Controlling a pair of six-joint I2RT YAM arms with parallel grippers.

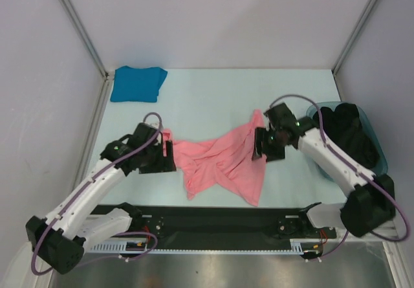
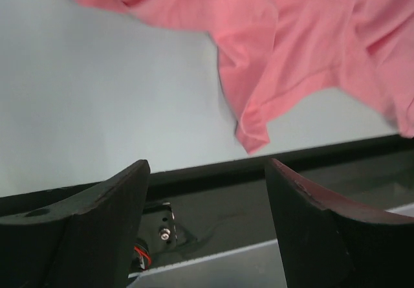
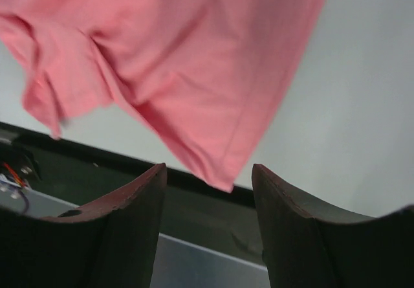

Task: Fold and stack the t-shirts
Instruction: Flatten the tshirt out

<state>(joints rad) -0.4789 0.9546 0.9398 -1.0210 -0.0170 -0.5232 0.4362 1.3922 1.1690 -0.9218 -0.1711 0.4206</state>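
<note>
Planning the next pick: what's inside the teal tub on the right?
A heap of black fabric fills the teal tub, rising above its rim. Whether it is one garment or several, and anything beneath it, is hidden. The right arm covers the tub's near-left side.

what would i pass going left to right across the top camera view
blue t-shirt → left gripper → pink t-shirt → right gripper → teal tub
</note>
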